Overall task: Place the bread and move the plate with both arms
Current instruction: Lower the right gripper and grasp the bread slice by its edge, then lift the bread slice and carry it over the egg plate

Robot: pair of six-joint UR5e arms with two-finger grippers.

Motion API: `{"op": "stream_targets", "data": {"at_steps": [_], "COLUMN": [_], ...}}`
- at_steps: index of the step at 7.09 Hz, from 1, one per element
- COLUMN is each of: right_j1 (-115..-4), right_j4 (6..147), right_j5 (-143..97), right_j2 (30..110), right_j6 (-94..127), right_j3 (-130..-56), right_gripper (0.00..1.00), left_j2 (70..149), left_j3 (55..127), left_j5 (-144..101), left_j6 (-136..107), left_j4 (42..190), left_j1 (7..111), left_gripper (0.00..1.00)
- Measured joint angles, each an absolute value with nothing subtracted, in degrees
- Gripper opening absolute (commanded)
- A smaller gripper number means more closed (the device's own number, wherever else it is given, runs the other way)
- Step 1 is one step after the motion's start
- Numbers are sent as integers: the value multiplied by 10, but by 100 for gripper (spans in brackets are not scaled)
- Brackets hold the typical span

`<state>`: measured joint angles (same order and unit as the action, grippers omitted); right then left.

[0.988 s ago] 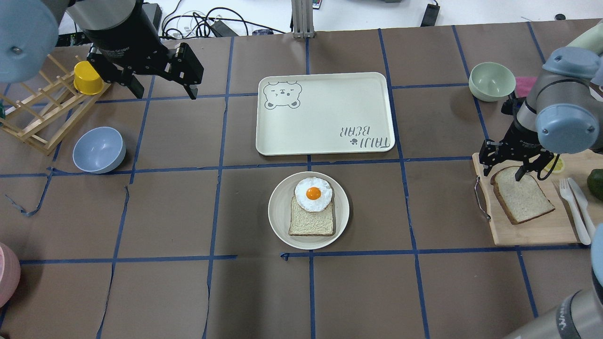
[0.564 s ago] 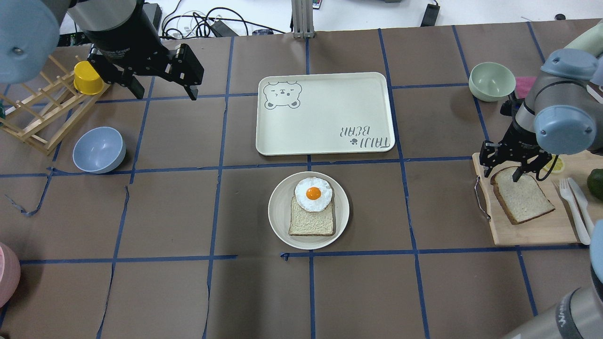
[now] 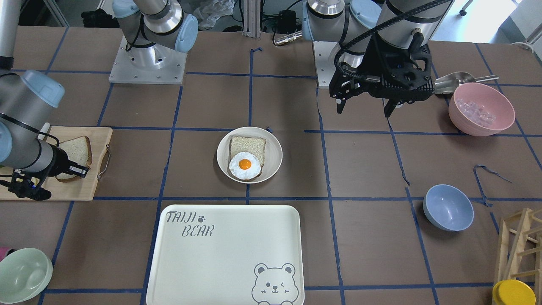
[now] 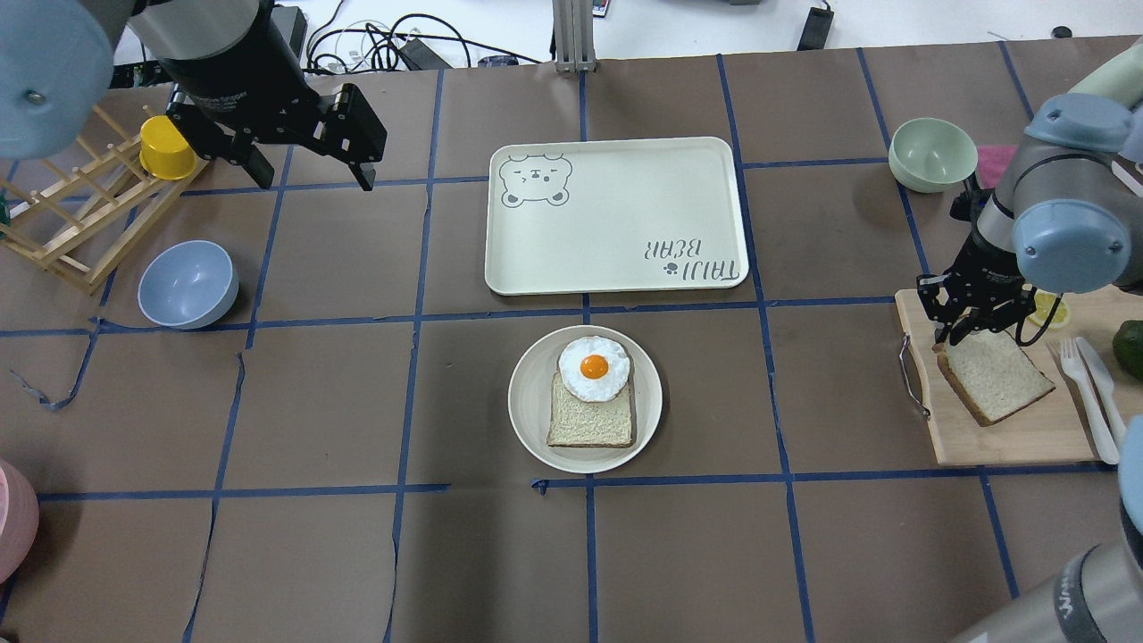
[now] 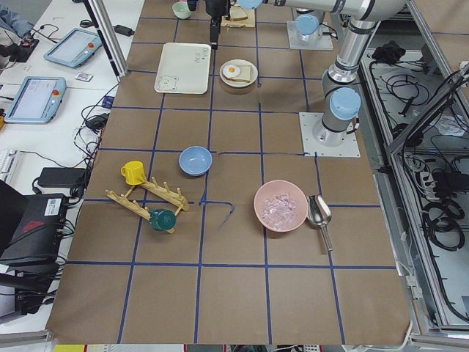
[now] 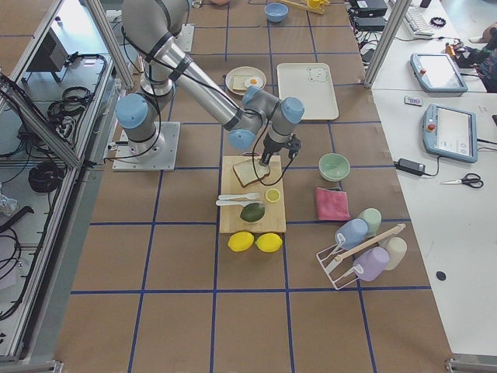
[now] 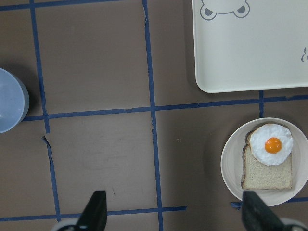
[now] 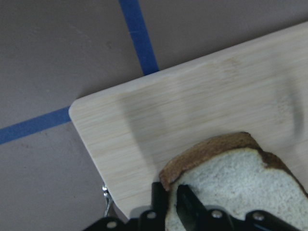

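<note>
The bread (image 4: 996, 375), dark-crusted, lies on a wooden cutting board (image 4: 1000, 442) at the table's right side. My right gripper (image 4: 960, 329) is shut on its far, rounded end; in the right wrist view the fingertips (image 8: 185, 202) pinch the crust of the slice (image 8: 240, 183). The round cream plate (image 4: 536, 429) sits at the table's centre and holds a paler square slice with a fried egg (image 4: 594, 366) on it. My left gripper (image 4: 311, 174) hovers open and empty over the far left of the table, well away from the plate (image 7: 231, 173).
The cream bear-printed tray (image 4: 616, 214) lies just beyond the plate. A blue bowl (image 4: 187, 284) and a wooden rack with a yellow cup (image 4: 167, 147) stand at the left. A green bowl (image 4: 933, 154) and a white fork and knife (image 4: 1085, 384) are near the board.
My right gripper's fingers, spread over the bread's far end before, have closed on it, and the slice has shifted slightly. The left arm has not moved.
</note>
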<state>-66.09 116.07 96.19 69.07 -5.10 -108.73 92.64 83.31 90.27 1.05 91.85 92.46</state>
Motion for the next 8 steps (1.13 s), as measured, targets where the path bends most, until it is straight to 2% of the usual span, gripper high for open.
{"op": "stream_targets", "data": {"at_steps": [4, 8], "right_j1": [-665, -690], "right_j4": [1132, 1024], "right_j5": [957, 955], "right_j2": [706, 756], "right_j6": [5, 71], "right_j3": [-1073, -1027], "right_gripper": [0, 0], "left_j2": [926, 926], "left_j3": [833, 833], "left_j5": [902, 902], "left_j6": [11, 11], "left_j4": [918, 918], "left_j1": [925, 925], "left_gripper": [100, 100]}}
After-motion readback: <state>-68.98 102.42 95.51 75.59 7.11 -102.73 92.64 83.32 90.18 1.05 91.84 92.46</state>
